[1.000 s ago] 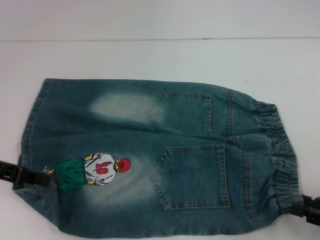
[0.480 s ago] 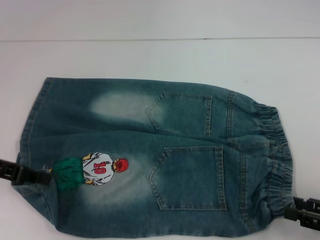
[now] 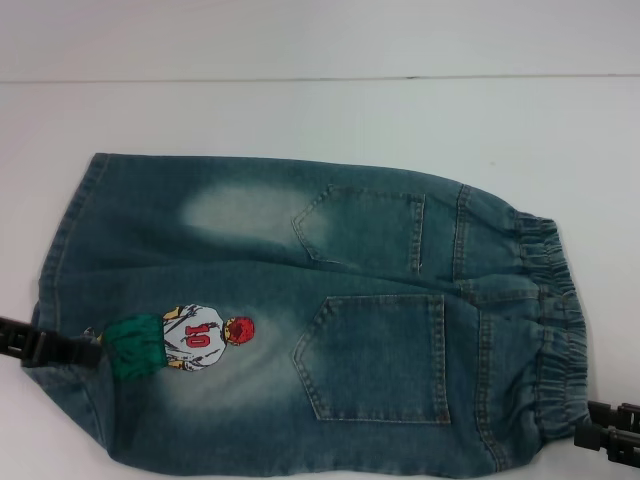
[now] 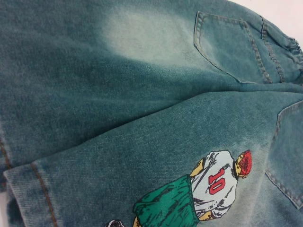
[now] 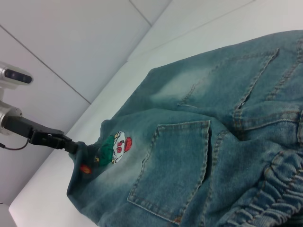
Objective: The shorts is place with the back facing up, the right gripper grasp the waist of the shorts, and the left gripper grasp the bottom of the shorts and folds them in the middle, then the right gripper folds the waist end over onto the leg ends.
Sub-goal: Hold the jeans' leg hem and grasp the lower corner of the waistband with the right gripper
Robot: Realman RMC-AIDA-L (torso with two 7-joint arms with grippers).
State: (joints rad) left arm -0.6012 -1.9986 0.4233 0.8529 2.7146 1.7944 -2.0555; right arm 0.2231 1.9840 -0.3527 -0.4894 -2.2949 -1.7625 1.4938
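One near corner of the shorts [image 3: 310, 320], spread back-up on the white tabletop [image 3: 320, 115], is clamped: hem in the left end effector [image 3: 88, 350]; the right end effector [image 3: 585, 433] is open at the waistband. For a clean middle fold, both corners should be lifted together and carried evenly to the far edge.

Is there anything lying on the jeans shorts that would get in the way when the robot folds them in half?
Nothing visible does. The faded blue-green denim shorts lie bare on the white table, with the left hand at the hem and the right hand at the ruffled waistband.
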